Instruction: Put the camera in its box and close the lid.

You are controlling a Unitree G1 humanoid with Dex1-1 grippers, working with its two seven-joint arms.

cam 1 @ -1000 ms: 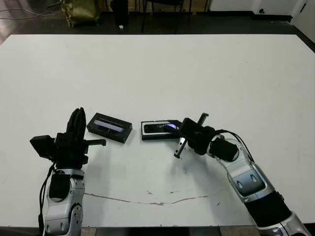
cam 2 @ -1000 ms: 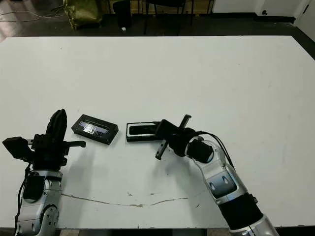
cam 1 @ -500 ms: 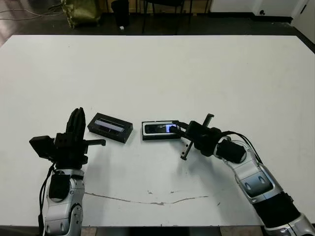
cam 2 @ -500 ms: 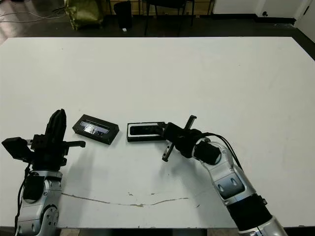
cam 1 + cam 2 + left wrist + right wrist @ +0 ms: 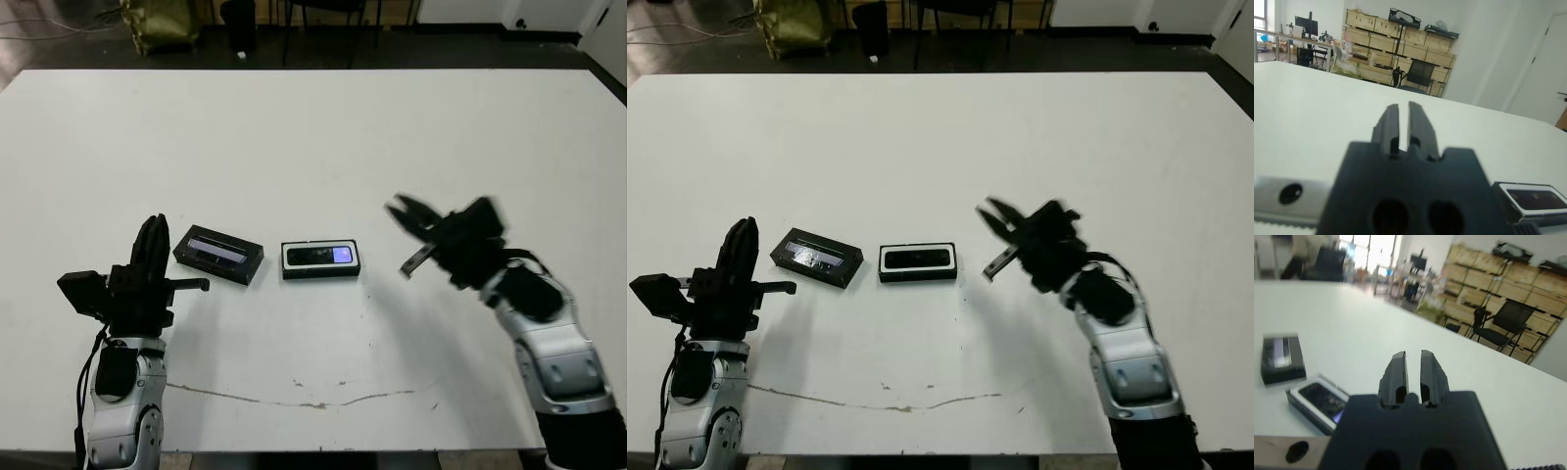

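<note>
The box (image 5: 321,273), a black tray with white lining, lies at mid-table with the camera (image 5: 315,256) flat inside it, purple patch toward the right end. The lid (image 5: 218,255) rests on the table just left of the box, window strip up, apart from it. My right gripper (image 5: 400,209) hovers to the right of the box, blurred, shut and holding nothing; its wrist view shows the box (image 5: 1295,399) and the lid (image 5: 1281,357) beyond the fingers. My left gripper (image 5: 152,235) stands shut, pointing away from me, left of the lid.
A thin dark crack (image 5: 313,402) runs across the white table (image 5: 313,137) near its front edge. Past the far edge are a dark floor, chair legs and an olive bag (image 5: 162,22). Wrist views show stacked wooden crates (image 5: 1400,46) behind.
My right gripper has pulled back from the box's right end, moving right and upward. The camera stays in the box. The left arm and the lid have not moved.
</note>
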